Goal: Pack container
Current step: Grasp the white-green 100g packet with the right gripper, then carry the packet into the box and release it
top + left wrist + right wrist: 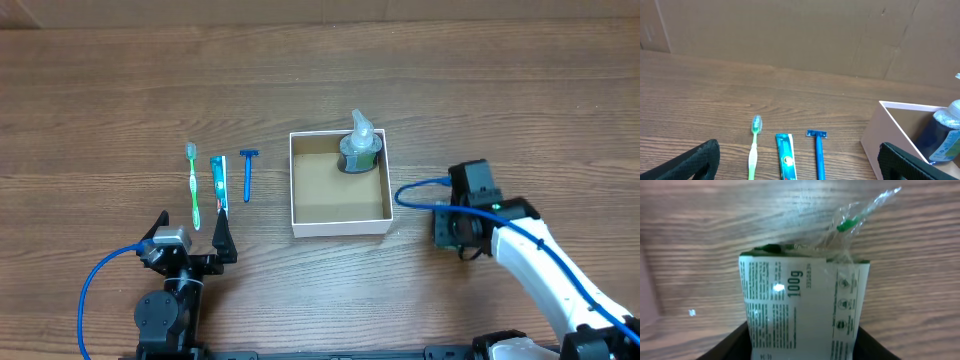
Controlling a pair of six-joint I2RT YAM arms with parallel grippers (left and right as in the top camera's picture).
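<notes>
Risk 1: packet (802, 310) slipping or swinging before reaching the container (340, 227). Held by 1 end only, most of it sticking out past the right jaws. Risk 2: bumping the bottle (360, 150) standing in the container's far corner on lowering.

Right arm (540, 255) reaching forward over the surface (120, 80), jaws clamped on packet, container just left of them.

Left jaws apart, empty; toothbrush (195, 190), toothpaste (219, 183), razor (248, 172) just ahead, container ahead and right.
</notes>
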